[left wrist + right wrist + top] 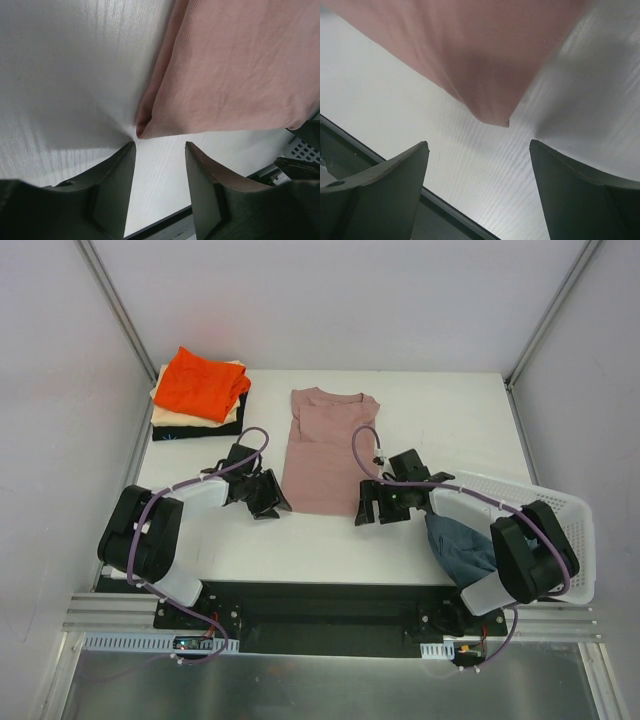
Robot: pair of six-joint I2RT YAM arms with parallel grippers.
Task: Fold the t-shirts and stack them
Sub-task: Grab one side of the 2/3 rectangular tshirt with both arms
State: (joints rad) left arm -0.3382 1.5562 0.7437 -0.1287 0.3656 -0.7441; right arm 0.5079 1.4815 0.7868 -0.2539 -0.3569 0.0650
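Left gripper (160, 146) sits low over the table (450, 420), jaws apart with bare table showing between them and nothing held. Just ahead of its fingertips we see the near left corner of the pink tee (325, 450), where the cloth is doubled over along its left edge. We cannot tell whether the tips touch the cloth.

Our right gripper (479, 144) has its jaws spread wide, also holding nothing. The near right corner of the pink tee lies just beyond the gap between its fingers, and the picture there is somewhat blurred.

From above we see the pink tee lying flat in the middle of the table as a long, narrow shape, collar at the far end and hem toward the arms, with one gripper at each near corner.

At the far left corner of the table a stack stands well apart from it: an orange tee (200, 380) on top, a cream tee (234, 412) under it, and a black tee (190, 430) at the bottom. At the right, a blue tee (458, 545) hangs over the edge of the basket (520, 488).
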